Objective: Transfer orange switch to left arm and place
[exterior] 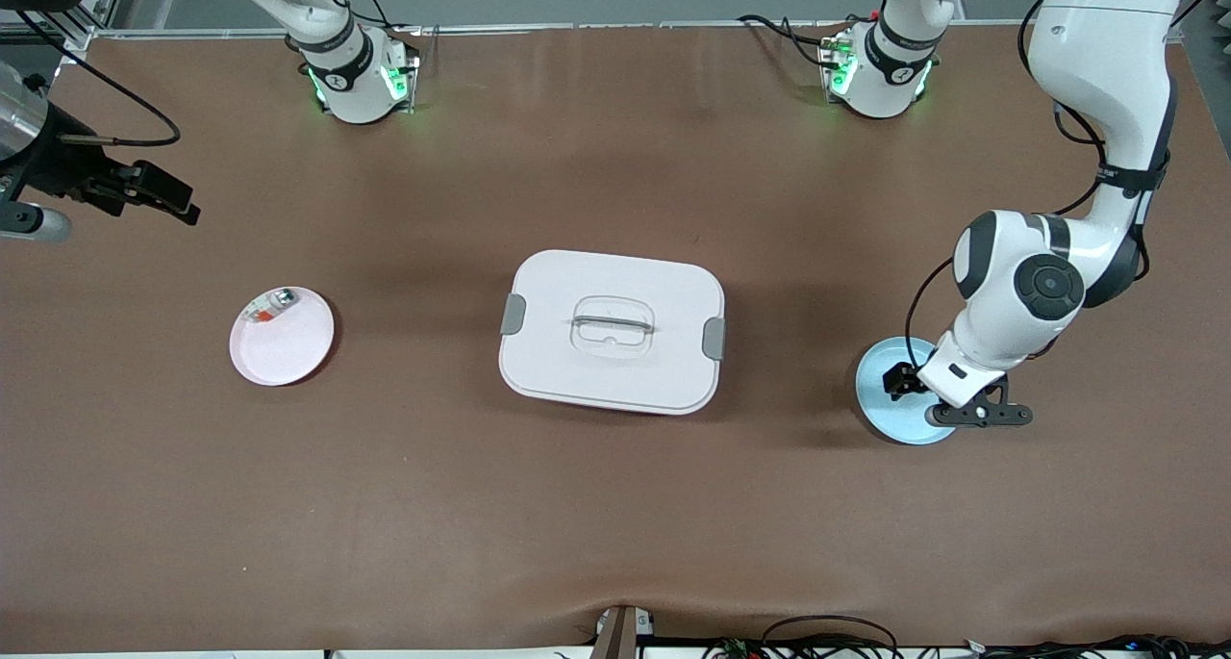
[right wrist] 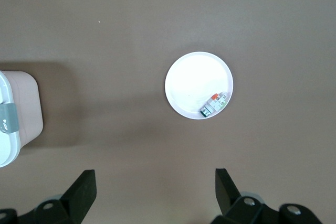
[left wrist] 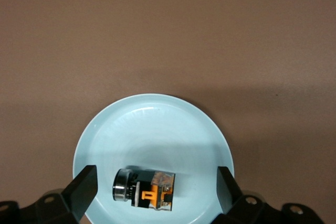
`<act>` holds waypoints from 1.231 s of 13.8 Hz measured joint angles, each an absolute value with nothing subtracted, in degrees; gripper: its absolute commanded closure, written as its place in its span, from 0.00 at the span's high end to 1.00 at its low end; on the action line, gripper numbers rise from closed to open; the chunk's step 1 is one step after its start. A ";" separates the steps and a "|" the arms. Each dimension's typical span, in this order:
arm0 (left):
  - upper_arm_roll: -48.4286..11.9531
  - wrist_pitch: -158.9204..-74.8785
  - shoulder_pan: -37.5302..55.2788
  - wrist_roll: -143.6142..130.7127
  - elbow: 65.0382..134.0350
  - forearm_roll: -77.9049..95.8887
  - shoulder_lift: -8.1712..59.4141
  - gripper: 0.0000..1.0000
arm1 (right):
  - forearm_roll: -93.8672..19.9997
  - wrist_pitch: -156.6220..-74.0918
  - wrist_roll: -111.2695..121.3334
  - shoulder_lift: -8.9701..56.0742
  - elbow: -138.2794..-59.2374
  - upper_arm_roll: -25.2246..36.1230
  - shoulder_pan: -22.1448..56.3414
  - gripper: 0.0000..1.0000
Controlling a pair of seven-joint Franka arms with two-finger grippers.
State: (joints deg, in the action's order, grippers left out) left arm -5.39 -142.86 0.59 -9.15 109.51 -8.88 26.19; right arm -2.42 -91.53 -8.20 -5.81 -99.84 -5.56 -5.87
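The left arm bends steeply down, its left pincer [left wrist: 155, 192] spread wide, held well above the orange switch [left wrist: 144, 189] lying on a glossy round blue plate [left wrist: 152, 124]. The right pincer [right wrist: 152, 195], also spread, hangs high over the brown desk [exterior: 615, 505] at the right arm's end.

A robotics lab: two white arms [exterior: 1048, 284] are bolted by their bases to a bench [exterior: 615, 524] under a plain brown mat, green status lights glowing at the mounts. Loose cables [exterior: 827, 635] trail along the bench edge, and aluminium framing [exterior: 106, 5] stands at one corner.
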 measured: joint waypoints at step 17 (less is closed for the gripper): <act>-5.53 -126.86 -2.34 -8.68 109.41 -8.88 12.19 1.00 | -2.47 -94.71 -8.22 -5.83 -99.92 -5.55 -6.13 1.00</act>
